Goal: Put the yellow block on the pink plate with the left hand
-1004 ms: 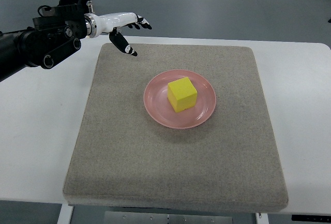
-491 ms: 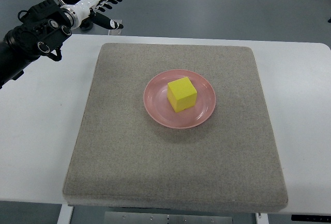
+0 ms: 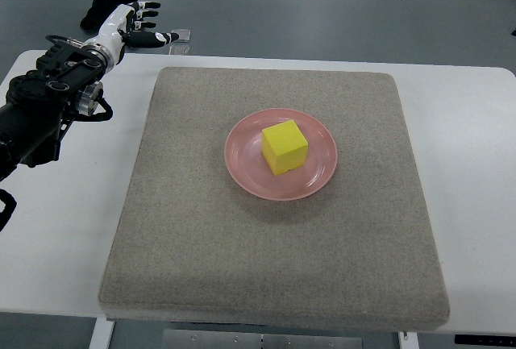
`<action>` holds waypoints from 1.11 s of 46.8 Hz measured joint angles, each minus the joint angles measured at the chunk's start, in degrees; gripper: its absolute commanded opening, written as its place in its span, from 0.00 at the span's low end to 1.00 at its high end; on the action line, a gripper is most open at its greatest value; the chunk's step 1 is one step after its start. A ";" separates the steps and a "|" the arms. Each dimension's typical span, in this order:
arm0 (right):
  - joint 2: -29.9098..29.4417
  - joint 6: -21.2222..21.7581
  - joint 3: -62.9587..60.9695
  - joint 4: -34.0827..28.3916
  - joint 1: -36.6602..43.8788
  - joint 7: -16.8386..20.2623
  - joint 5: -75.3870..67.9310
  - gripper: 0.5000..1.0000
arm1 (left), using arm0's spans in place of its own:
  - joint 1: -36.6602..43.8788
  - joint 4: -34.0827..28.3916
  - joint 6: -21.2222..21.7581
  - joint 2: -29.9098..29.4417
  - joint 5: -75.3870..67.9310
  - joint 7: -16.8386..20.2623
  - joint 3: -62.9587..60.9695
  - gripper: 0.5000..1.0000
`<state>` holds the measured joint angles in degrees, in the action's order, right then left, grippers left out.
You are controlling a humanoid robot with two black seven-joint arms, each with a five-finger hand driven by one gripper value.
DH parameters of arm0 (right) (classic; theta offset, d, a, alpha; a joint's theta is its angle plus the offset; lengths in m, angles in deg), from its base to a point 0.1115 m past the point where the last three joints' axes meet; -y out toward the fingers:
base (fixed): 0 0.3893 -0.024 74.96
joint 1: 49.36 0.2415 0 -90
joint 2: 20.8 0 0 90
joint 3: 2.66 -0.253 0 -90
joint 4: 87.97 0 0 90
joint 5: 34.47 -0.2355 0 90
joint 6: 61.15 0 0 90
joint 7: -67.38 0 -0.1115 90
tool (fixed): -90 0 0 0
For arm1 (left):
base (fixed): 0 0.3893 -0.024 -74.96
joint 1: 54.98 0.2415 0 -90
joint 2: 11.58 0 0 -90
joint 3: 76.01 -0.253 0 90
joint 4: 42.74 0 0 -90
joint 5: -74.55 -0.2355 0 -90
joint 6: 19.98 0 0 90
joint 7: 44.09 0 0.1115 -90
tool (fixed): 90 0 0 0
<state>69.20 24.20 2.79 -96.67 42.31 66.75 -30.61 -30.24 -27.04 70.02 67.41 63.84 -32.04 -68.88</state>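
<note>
Yellow block [image 3: 284, 147] sat on the pink plate [image 3: 242, 161], near the middle of the grey mat [image 3: 193, 252] on the white bench [image 3: 64, 236]. Left hand [image 3: 133, 24] hovered past the bench's far left corner, well apart from the plate, fingers spread wide and holding nothing.

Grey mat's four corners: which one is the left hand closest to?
The far-left corner of the grey mat; the open left hand hovers just beyond it.
</note>
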 measured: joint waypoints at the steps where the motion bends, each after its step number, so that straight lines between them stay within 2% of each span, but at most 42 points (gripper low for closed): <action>1: 0.00 0.00 0.00 0.00 0.00 0.00 0.00 0.85 | 0.23 -0.02 -0.62 -0.03 0.01 0.31 1.07 0.67; 15: 0.00 0.00 0.00 0.00 0.00 0.01 0.00 0.85 | 3.62 -0.11 -11.03 -0.48 0.13 5.61 14.15 0.69; 25: 0.00 0.00 0.00 0.00 0.00 0.01 0.00 0.85 | 6.41 -0.67 -19.26 -0.81 0.09 6.76 24.47 0.72; 35: 0.00 0.00 0.00 0.00 0.00 0.01 -0.05 0.85 | 7.16 -2.89 -19.79 -0.75 0.22 6.77 28.58 0.77; 38: 0.00 0.00 0.00 0.00 0.00 0.01 -0.04 0.85 | 7.08 -2.87 -19.73 -0.69 0.66 6.77 28.78 0.86; 52: 0.00 0.00 0.00 0.00 0.00 0.01 0.00 0.85 | 5.50 -2.59 -19.42 -0.68 1.71 6.76 28.81 0.91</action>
<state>69.20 24.20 2.79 -96.67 42.31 66.76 -30.61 -24.74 -29.63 50.60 66.73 65.55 -25.27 -40.07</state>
